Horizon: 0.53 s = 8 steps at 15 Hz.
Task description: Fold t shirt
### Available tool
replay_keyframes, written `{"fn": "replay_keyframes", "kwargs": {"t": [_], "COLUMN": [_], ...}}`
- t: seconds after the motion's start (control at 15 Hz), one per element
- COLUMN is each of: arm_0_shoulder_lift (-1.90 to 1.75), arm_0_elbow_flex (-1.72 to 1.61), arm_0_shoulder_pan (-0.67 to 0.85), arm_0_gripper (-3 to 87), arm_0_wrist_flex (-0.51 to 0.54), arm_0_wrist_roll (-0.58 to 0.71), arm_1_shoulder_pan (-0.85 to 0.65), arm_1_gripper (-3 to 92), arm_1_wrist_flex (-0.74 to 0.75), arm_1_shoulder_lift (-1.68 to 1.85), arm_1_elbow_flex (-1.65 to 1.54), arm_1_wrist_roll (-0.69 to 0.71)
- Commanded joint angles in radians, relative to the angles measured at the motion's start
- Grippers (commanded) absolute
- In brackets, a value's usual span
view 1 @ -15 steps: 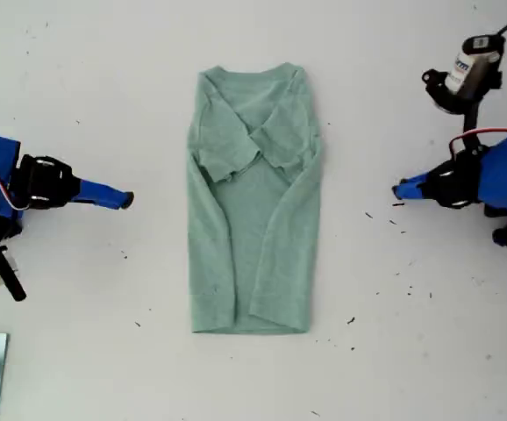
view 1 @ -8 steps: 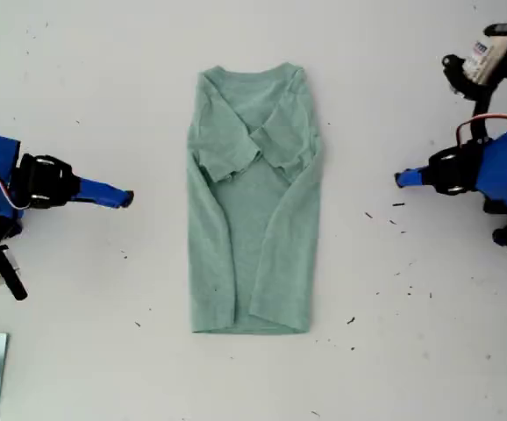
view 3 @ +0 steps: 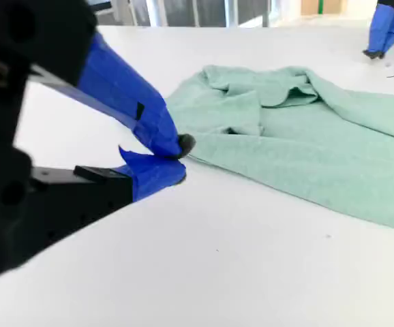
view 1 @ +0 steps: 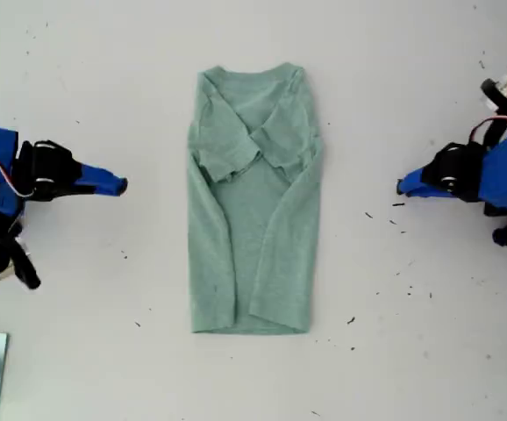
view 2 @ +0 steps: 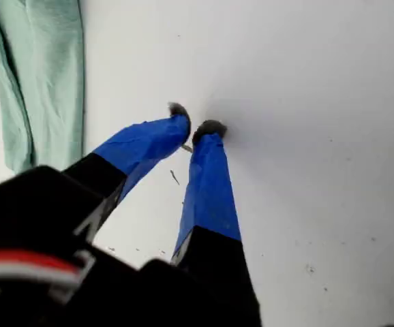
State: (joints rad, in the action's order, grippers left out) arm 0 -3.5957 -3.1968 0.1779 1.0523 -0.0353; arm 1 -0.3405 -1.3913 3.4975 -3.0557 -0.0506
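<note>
t shirt (view 1: pixel 252 202) was laid flat mid-table (view 1: pixel 104 79), sleeves crossed over chest | my first gripper (view 2: pixel 195 129) was held empty, tips slightly apart, above bare table | my second gripper (view 3: pixel 180 160) was closed, empty, near shirt

I worked in what looked like a lab or robotics test room: a bare white table (view 1: pixel 429 79), marked with small dark specks (most near the exterior view's right), filled every view. Beyond its far edge, my second wrist view caught pale upright frames or railings (view 3: pixel 183 12), too blurred to identify.
</note>
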Motion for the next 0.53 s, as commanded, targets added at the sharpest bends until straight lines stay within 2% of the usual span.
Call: {"fn": "replay_keyframes", "kwargs": {"t": [0.0,0.13,0.33,0.47], "arm_0_shoulder_lift": [-0.008,0.035,0.548,0.887], "arm_0_elbow_flex": [0.025,0.109,0.508,0.881], "arm_0_shoulder_pan": [-0.074,-0.127,-0.253,-0.383], "arm_0_gripper": [-0.1,-0.2,-0.3,-0.3], "arm_0_wrist_flex": [-0.028,-0.002,0.023,0.156], "arm_0_wrist_roll": [-0.005,-0.101,-0.229,-0.374], "arm_1_shoulder_pan": [0.069,0.13,0.276,0.4], "arm_1_gripper": [2.3,2.3,2.3,2.3], "arm_1_wrist_flex": [-0.023,-0.063,-0.112,-0.261], "arm_1_shoulder_lift": [0.011,-0.04,-0.724,-1.057], "arm_1_elbow_flex": [0.037,0.184,0.739,1.135], "arm_1_wrist_roll": [0.106,0.095,0.092,0.034]}}
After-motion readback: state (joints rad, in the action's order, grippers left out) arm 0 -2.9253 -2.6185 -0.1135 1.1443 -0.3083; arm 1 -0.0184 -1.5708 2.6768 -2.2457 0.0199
